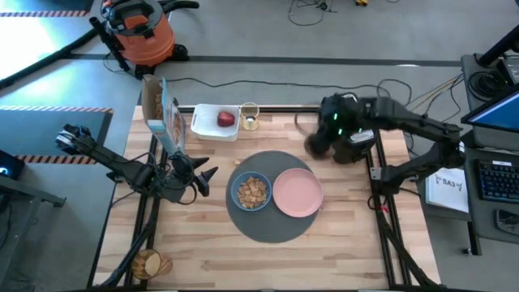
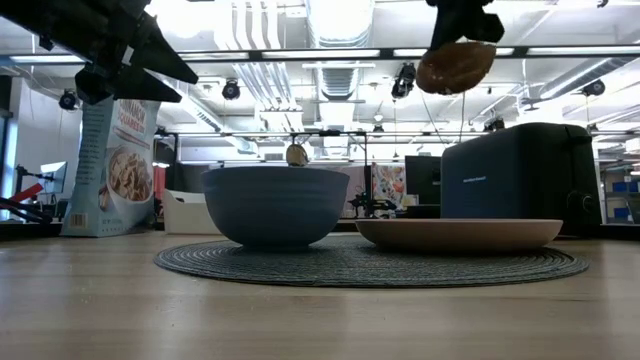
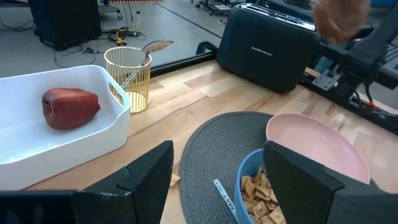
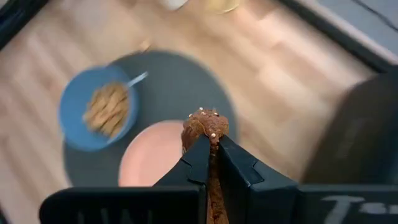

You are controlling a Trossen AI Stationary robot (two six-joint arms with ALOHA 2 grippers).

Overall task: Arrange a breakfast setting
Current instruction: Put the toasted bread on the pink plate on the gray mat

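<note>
Two fingers of the right gripper (image 4: 211,144) pinch the toast slice (image 4: 206,127) edge-on, high above the table near the black toaster (image 3: 267,43); its flat faces stand roughly upright, long axis running along the fingers. Left gripper (image 3: 217,180) hangs partly open and empty beside the blue bowl (image 1: 251,191).

Pale planked wood table (image 1: 324,243) carries a coarse woven mat (image 2: 370,262), smooth matt plate (image 3: 323,146) and glossy white plastic tray (image 3: 37,146)
</note>
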